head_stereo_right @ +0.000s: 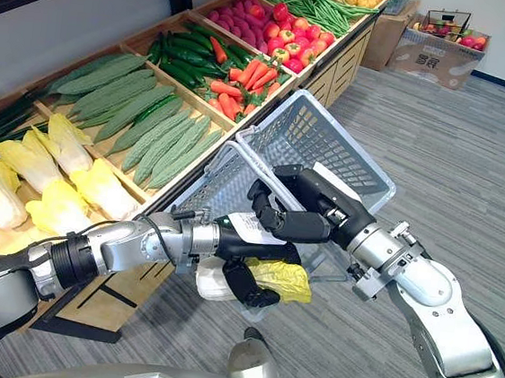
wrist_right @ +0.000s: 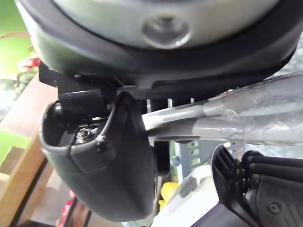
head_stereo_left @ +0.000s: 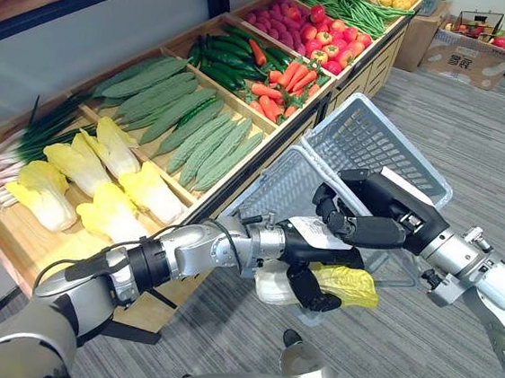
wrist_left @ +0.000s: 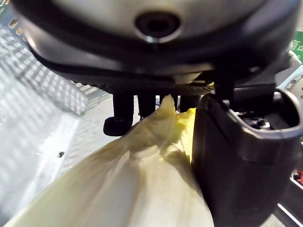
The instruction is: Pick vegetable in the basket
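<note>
A wooden stand [head_stereo_left: 12,240] holds bitter gourds [head_stereo_left: 207,144], carrots [head_stereo_left: 282,79] and green beans [head_stereo_left: 344,5]. Beyond it, cardboard boxes [head_stereo_left: 474,59] sit on grey carpet [head_stereo_left: 483,141].

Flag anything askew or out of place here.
The grey basket hangs steeply tilted from the right hand, whose fingers curl round its handle, so it isn't level. The left hand grips a yellow cabbage at the basket's near rim; I cannot tell if it is inside. Nothing looks spilled or damaged.

The basket [head_stereo_left: 366,140] hangs right of the shelf [head_stereo_left: 8,240], the cabbage [head_stereo_left: 346,285] just before it.
</note>
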{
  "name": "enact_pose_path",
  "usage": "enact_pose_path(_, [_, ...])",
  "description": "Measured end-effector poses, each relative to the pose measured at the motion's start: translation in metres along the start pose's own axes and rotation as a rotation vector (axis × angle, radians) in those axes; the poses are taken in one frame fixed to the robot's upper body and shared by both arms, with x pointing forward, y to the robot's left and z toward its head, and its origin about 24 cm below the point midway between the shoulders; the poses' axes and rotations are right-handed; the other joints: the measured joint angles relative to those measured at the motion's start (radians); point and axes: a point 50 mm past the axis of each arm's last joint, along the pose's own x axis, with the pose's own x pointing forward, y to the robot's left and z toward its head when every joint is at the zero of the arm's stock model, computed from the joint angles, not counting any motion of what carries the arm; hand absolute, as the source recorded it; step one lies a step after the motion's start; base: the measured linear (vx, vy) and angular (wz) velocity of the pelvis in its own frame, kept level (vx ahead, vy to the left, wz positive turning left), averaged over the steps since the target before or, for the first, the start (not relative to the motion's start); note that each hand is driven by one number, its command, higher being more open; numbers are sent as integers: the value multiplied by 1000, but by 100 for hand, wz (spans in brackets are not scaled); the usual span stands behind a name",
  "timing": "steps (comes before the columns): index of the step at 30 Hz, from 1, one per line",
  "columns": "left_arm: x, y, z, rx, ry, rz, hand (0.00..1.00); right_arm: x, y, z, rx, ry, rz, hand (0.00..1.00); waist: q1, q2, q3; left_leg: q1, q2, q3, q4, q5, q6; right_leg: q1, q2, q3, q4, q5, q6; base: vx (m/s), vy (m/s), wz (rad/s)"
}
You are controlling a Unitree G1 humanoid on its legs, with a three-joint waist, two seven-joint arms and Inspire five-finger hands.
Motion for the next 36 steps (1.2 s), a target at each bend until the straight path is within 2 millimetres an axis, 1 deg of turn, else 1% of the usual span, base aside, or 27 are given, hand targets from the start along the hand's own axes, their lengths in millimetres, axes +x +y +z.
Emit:
enact_pose_path(3, [2, 3, -2, 11, 8, -1, 0, 0, 0, 0, 4, -2, 0, 0, -1, 1, 0, -2, 0, 0, 0, 1, 1, -3, 0, 0, 2, 0, 0, 11, 28, 0])
enact_pose_path(8, [8, 2, 1, 40, -1, -5, 0, 0, 0, 0, 9, -3, 1, 0, -2, 1, -1, -3, 0, -1, 1, 1, 1, -4, 0, -1, 2, 0, 0, 30, 40, 0])
enact_pose_path(13, [12, 1, -1, 49, 9, -12, 0, -1, 2, -2, 20, 0, -1, 0, -1, 1, 0, -7, -1, -6, 1, 2, 4, -4, -1, -5, 4, 0, 0, 6, 8, 2])
enact_pose_path(17, [18, -1, -7, 107, 26, -50, 0, -6, 7, -9, 70, 23, -3, 0, 2, 0, 0, -12, -6, -13, 0, 3, 5, -5, -4, -9, 6, 0, 1, 0, 0, 5])
enact_pose_path(22, [20, -7, -16, 157, 75, -69, 0, -15, 15, -19, 182, 29, -29, 0, 1, -4, 3, -12, -8, -15, 0, 3, 6, -7, -5, -12, 14, -4, 0, 1, 3, 1])
enact_pose_path(28, [21, -8, -19, 191, 92, -69, 0, -23, 18, -23, 229, 43, -51, 0, -1, -12, 8, -11, -19, -23, -15, 10, 10, -13, -9, -21, 31, -18, -8, 5, 34, 6])
enact_pose_path(31, [21, -8, -19, 227, 98, -71, 0, -26, 21, -26, 261, 36, -78, 0, -1, -15, 10, -10, -24, -28, -18, 13, 12, -21, -11, -26, 46, -27, -3, 2, 16, 4])
enact_pose_path(34, [20, -8, -24, 232, 116, -68, 0, -27, 22, -27, 270, 40, -81, 0, 1, -16, 10, -10, -25, -30, -16, 14, 15, -22, -11, -27, 55, -29, -2, 23, 16, 1])
enact_pose_path(35, [20, -7, -26, 237, 126, -67, 0, -27, 23, -27, 273, 43, -80, 0, 2, -17, 11, -10, -25, -32, -17, 19, 23, -21, -11, -28, 55, -29, -2, 0, 0, 0])
enact_pose_path(36, [20, -5, -28, 267, 137, -72, 0, -29, 25, -28, 280, 48, -79, 0, 4, -21, 14, -10, -25, -34, -17, 20, 24, -20, -11, -30, 56, -29, -2, 12, 18, 4])
